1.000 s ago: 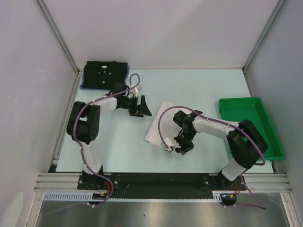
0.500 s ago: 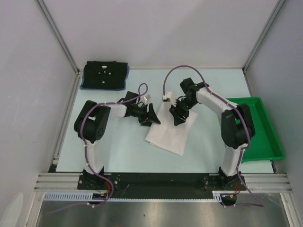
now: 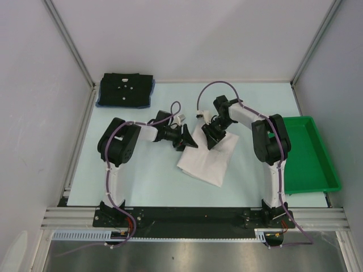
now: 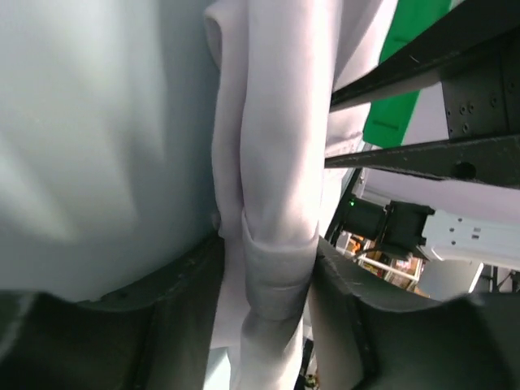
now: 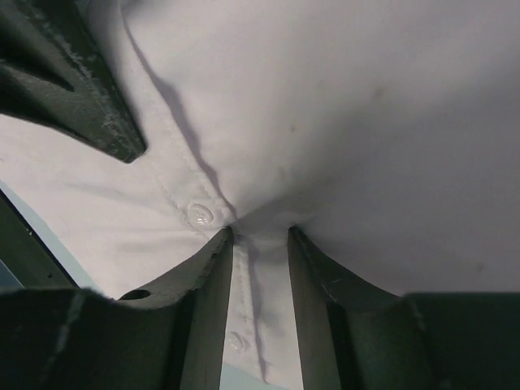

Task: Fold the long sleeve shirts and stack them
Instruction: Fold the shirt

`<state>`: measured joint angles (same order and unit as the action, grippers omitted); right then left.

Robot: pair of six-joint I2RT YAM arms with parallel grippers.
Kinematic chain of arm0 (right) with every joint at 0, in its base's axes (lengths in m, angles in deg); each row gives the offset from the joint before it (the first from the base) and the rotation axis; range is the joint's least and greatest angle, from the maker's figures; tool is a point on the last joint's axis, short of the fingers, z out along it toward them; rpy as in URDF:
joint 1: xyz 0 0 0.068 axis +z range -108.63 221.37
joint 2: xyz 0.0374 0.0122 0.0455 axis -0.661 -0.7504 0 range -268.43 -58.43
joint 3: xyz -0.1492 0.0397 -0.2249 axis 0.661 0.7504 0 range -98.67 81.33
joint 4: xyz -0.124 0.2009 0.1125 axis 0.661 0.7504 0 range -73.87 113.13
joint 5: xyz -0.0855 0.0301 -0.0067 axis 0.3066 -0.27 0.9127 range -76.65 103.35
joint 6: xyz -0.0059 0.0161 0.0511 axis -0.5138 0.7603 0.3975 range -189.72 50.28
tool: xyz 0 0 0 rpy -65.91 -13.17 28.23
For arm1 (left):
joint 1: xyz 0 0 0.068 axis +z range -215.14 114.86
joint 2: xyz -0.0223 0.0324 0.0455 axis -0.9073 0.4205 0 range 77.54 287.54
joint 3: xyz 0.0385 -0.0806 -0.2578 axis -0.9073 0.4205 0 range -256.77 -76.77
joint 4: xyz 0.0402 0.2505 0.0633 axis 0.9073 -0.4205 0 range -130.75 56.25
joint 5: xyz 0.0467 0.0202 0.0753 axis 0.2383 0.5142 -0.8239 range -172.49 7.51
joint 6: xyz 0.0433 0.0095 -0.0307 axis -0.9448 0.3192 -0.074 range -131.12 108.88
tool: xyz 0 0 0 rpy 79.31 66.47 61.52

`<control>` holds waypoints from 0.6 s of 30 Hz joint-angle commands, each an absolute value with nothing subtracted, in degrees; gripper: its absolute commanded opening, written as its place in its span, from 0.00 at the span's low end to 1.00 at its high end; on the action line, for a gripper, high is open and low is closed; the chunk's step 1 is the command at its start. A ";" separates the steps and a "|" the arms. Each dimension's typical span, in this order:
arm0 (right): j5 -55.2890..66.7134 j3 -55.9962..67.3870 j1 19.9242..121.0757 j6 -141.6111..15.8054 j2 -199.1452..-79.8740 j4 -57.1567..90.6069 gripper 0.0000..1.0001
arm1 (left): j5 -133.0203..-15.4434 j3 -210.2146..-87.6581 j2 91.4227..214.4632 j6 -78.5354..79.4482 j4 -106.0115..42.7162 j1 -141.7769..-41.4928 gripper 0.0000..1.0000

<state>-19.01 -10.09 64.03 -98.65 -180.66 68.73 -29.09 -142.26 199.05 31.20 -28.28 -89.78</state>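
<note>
The white shirt (image 3: 209, 160) lies folded in the middle of the table. My left gripper (image 3: 191, 141) is at the middle of its left edge, closing on a thick folded edge of the white shirt (image 4: 280, 244). My right gripper (image 3: 212, 139) is at its middle, part open around the buttoned placket of the white shirt (image 5: 260, 268). The black shirt (image 3: 126, 89) with small white marks lies folded at the far left corner, on top of the blue shirt (image 3: 101, 102), of which only an edge shows.
A green plastic tray (image 3: 323, 170) stands at the right edge of the table. Metal frame posts rise at the far corners. The right arm arches over the far middle of the table.
The right arm swung from the shirt's near edge up to its middle. The left gripper moved right to the middle of the shirt's left edge. The left gripper closed partway on the cloth.
</note>
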 commanded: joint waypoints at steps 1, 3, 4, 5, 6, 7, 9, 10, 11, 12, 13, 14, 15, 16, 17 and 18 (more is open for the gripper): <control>-15.65 -8.23 65.28 -96.79 -185.69 68.51 0.38 | -39.51 -140.40 201.65 30.19 -28.57 -91.41 0.44; -15.91 -8.23 65.02 -96.18 -185.26 68.25 0.38 | -40.04 -140.66 200.06 29.13 -28.91 -91.24 0.24; -16.18 -8.32 64.93 -95.91 -184.99 68.25 0.40 | -40.39 -140.84 197.88 28.78 -29.53 -91.24 0.18; -16.53 -8.41 64.67 -95.56 -184.56 68.07 0.40 | -40.92 -141.27 196.99 27.04 -30.66 -91.06 0.04; -16.79 -8.67 64.23 -95.12 -184.12 68.07 0.41 | -41.44 -141.97 195.94 25.80 -32.24 -90.63 0.00; -17.23 -8.84 63.79 -93.90 -182.89 68.07 0.45 | -42.32 -143.64 194.10 24.31 -36.09 -90.54 0.00; -20.04 -8.94 61.52 -91.53 -181.40 66.85 0.50 | -43.64 -145.93 192.24 18.78 -41.11 -89.84 0.00; -21.09 -9.02 60.46 -89.95 -179.65 66.23 0.53 | -43.73 -147.33 191.45 17.28 -44.61 -89.48 0.00; -23.88 -8.85 59.40 -86.80 -178.76 64.40 0.53 | -45.65 -148.47 189.53 13.09 -47.52 -89.22 0.00; -25.39 -8.32 58.26 -84.42 -177.45 62.82 0.55 | -47.15 -149.62 188.81 10.78 -50.07 -88.52 0.00; -26.71 -7.10 55.72 -82.22 -176.30 61.15 0.66 | -48.21 -151.89 187.85 8.50 -54.88 -88.25 0.00; -29.25 -6.31 54.66 -78.28 -173.94 57.56 0.69 | -50.13 -153.39 186.71 4.13 -57.80 -87.99 0.00; -30.49 -5.60 53.69 -76.59 -173.05 55.87 0.73 | -51.19 -154.54 185.91 2.34 -59.92 -87.29 0.00; -31.20 -4.64 52.11 -75.18 -172.34 54.55 0.76 | -52.07 -156.64 185.30 0.84 -62.99 -86.85 0.00; -32.34 -4.37 51.40 -73.43 -171.38 52.80 0.78 | -53.30 -158.31 184.94 -2.91 -65.19 -86.41 0.00; -33.48 -4.10 50.70 -70.89 -171.19 52.08 0.80 | -55.66 -160.24 184.50 -5.21 -67.57 -85.88 0.00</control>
